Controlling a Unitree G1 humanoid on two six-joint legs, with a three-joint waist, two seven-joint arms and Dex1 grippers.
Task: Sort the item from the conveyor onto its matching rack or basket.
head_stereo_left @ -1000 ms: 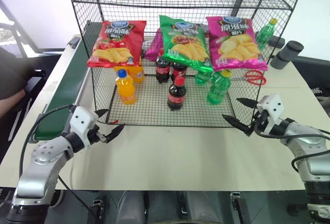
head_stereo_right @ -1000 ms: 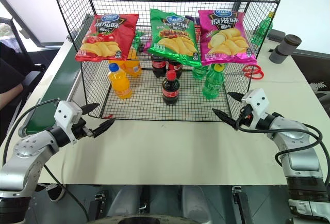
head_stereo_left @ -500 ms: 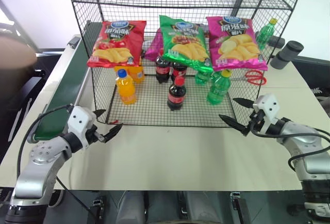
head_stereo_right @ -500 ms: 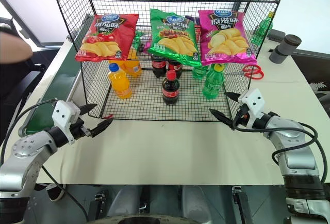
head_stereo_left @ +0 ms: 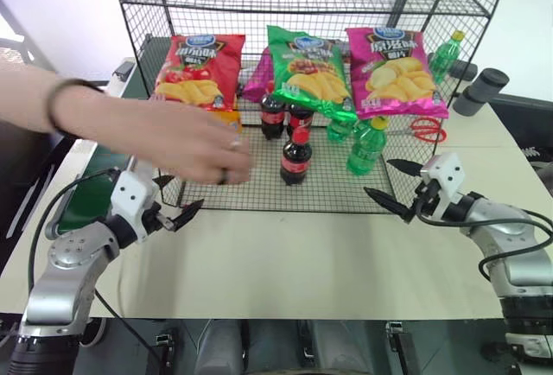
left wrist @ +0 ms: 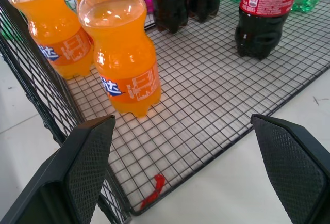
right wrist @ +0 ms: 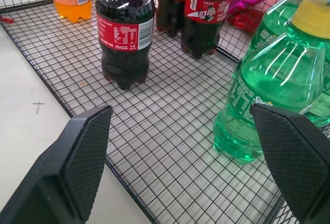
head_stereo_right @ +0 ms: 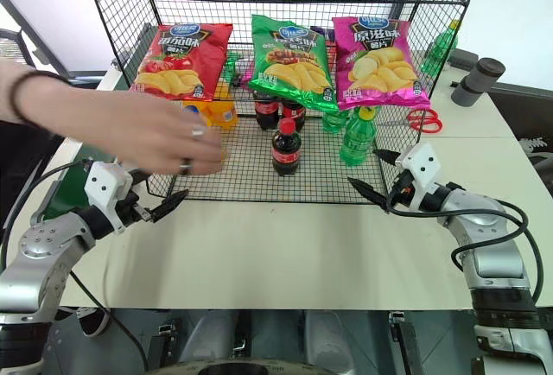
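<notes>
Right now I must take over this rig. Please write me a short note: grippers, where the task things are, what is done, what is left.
Left gripper: open, empty, at the rack's front left corner.
Right gripper: open, empty, at the rack's front right.
A person's hand reaches across the front of the rack, over the orange soda bottle.
Three cola bottles stand in the rack's low tier, beside green bottles.
Conveyor: no bottle on the visible part.
Done: colas appear sorted.
Left: wait until the hand is away; probably watch the belt for a next item.
</notes>
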